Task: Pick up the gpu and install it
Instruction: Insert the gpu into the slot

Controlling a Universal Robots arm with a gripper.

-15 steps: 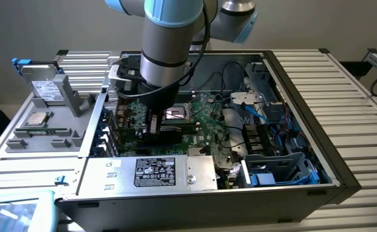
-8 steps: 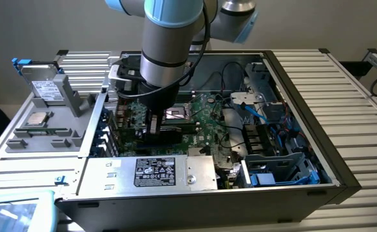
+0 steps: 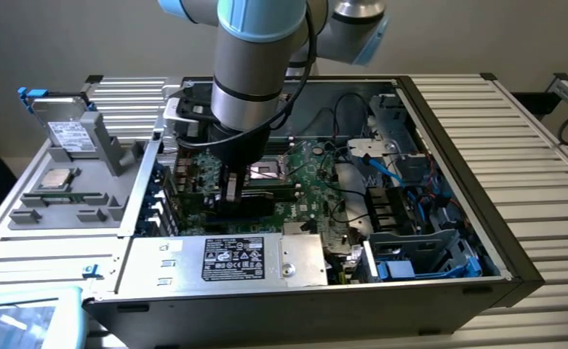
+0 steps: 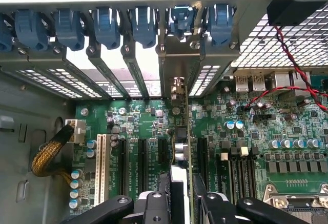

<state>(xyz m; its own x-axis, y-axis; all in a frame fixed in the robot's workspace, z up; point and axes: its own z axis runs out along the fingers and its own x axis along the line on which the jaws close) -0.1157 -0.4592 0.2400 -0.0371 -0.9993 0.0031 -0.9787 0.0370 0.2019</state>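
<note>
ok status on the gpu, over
Gripper closed on gpu, low inside the case. Card upright, edge-on over the motherboard slots, bracket at the rear slot covers. Seating not confirmed. Nothing seen in the way.

hidden: fingers (image 4: pixel 202 203) tips — cut by edge | gpu (image 4: pixel 180 152) — seen edge-on

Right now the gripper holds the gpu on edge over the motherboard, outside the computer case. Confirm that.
Wrong in one respect: the gripper holds the gpu on edge over the motherboard inside the open computer case, not outside it. The exterior view shows the arm reaching down into the case, and the wrist view shows the card standing among the expansion slots.
</note>
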